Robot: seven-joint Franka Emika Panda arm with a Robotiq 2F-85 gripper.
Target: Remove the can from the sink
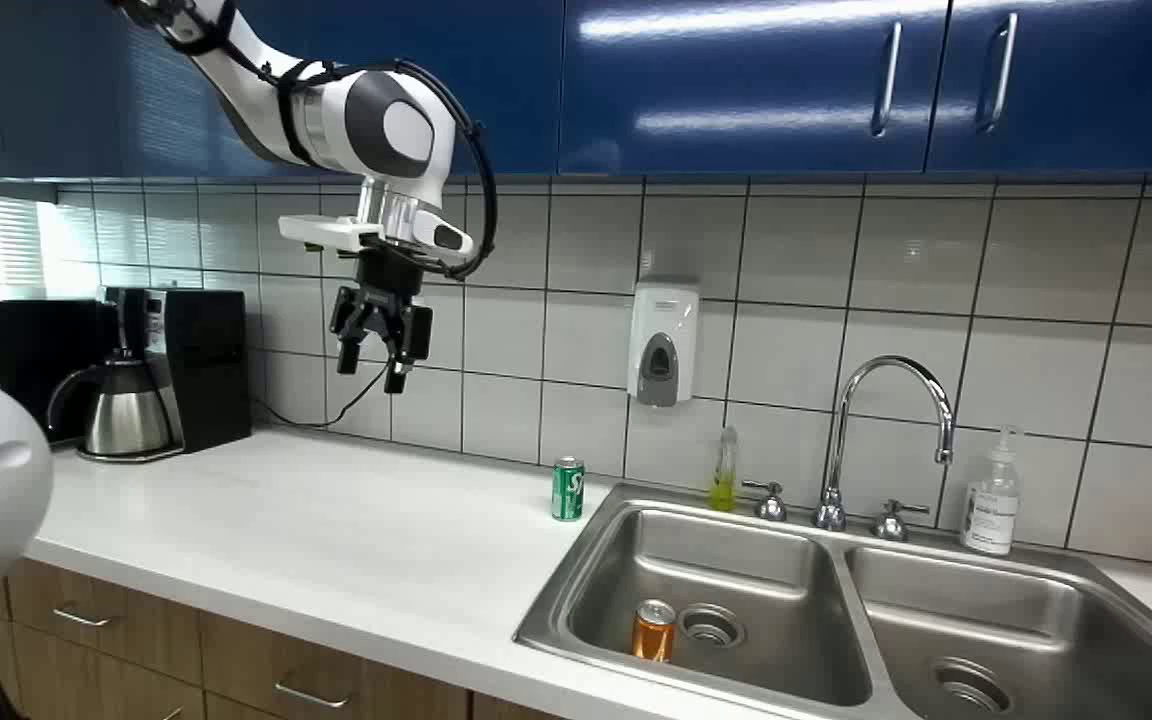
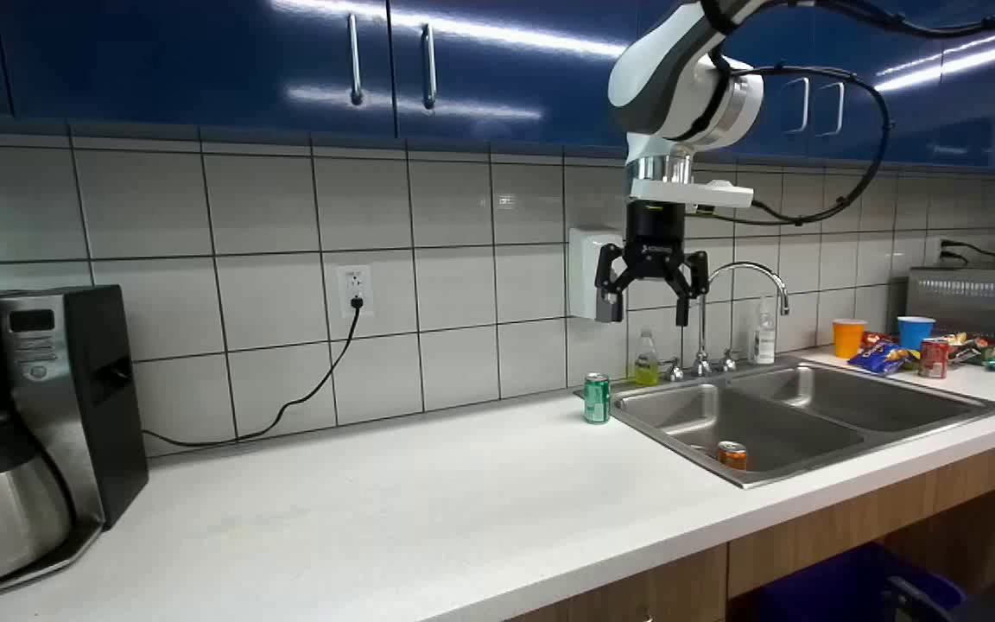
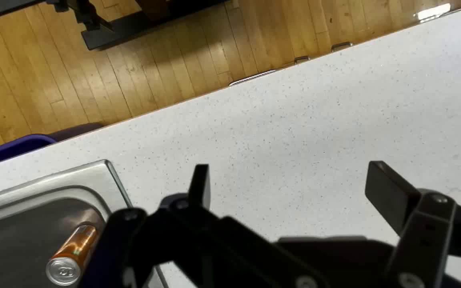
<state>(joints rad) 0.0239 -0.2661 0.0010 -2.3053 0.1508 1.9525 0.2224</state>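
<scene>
Two basins (image 1: 771, 645) to the sink (image 1: 548, 618); orange can (image 1: 654, 633) upright in the basin nearer the pot (image 1: 129, 410), just beside the drain (image 1: 712, 626); silvery top visible in wrist view. Pincer (image 2: 646, 308) released: fingers (image 3: 388, 196) spread wide, well above the desk (image 1: 356, 520) and well apart from the orange can. Green can (image 1: 567, 490) upright on the desk, just beside the sink. Clear bottle (image 1: 724, 475) at the sink's back edge, yellow-green liquid in its lower part. Pump bottle (image 1: 992, 510) along the same edge, past the faucet (image 1: 830, 512); fill level not readable. Dispenser (image 1: 664, 340) fixed to the wall (image 1: 796, 350), contents hidden. Pot stands in the coffee maker (image 1: 204, 370), inside hidden. In an exterior view, orange cup (image 2: 849, 338) and blue cup (image 2: 915, 333) stand on the desk beyond the sink, near snack bags (image 2: 882, 356) and a red can (image 2: 934, 358); cup interiors cannot be seen. Purple bin (image 2: 860, 587) below the desk, interior likewise out of sight.
</scene>
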